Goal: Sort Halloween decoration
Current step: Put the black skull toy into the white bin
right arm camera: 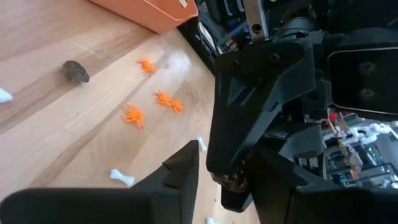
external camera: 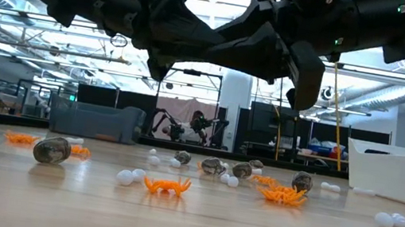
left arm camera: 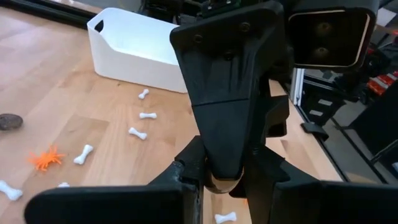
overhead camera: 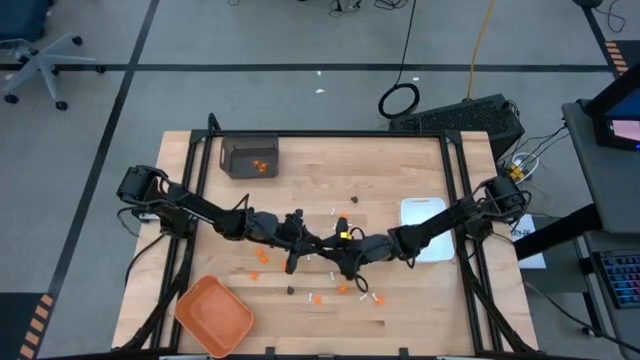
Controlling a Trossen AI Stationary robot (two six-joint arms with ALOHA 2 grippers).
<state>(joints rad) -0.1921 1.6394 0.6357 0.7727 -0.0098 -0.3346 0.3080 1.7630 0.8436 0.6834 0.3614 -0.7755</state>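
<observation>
My two grippers meet above the table's middle. My left gripper is shut on one dark brown piece of the Halloween decoration. My right gripper faces it, open, with its fingers on either side of that piece. A gap shows beside one finger. Loose on the wood below lie orange pieces, dark pieces and small white sticks. My left gripper pinches the dark brown piece between its two fingers. The fingers lie about level and point toward the table's right side. The piece is lifted clear of the table. My right gripper has one finger reaching down to the piece; whether it touches, I cannot tell.
A white rectangular dish stands at the right. An orange tray sits at the near left corner. A dark bin with orange bits inside stands at the far left.
</observation>
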